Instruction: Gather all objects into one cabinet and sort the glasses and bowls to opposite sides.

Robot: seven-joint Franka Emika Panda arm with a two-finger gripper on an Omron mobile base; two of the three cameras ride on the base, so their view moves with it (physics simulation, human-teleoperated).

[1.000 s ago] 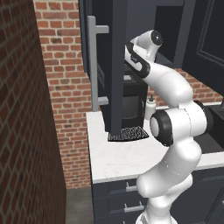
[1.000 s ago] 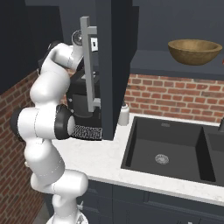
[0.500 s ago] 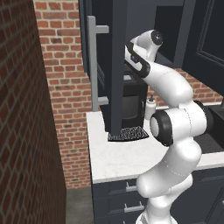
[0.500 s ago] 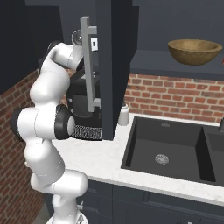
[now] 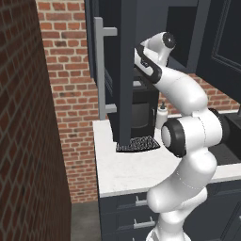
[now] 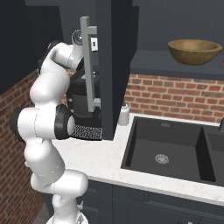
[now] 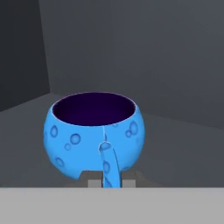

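The blue mug point(image 7: 92, 133) sits in the lower middle of the hand view, upright on a flat grey shelf point(image 7: 183, 140) inside the cabinet, with dark grey walls behind it and to its left. It is glossy bright blue with darker bubble rings on its side and a dark purple inside. A thin blue strip runs down its near side to the bottom of the frame. The gripper point(image 7: 107, 180) is at the bottom centre of that view, its two small grey finger tips point(image 7: 94, 181) standing close on either side of that strip, so it appears to be pinching the mug at its near side; the actual contact is hidden by the band below.

In the right base view the wooden bowl point(image 6: 194, 51) sits in the upper right of the frame, upright on a dark shelf above the brick wall, well apart from the arm.

In the left base view the cabinet door point(image 5: 123, 70) stands open in the upper middle of the frame, edge-on to the camera, with its long silver bar handle point(image 5: 100, 68) to the left. The white arm point(image 5: 186, 136) rises from the lower right and bends up and left, its upper end going behind that door. The right base view shows the same door point(image 6: 111, 65) and handle point(image 6: 86, 65) in the upper middle, the arm point(image 6: 48, 122) on the left reaching up behind them.

Below the door a dark coffee machine point(image 5: 141, 113) stands on the white counter point(image 5: 127, 174). A black sink point(image 6: 168, 148) lies in the right half of the right base view.
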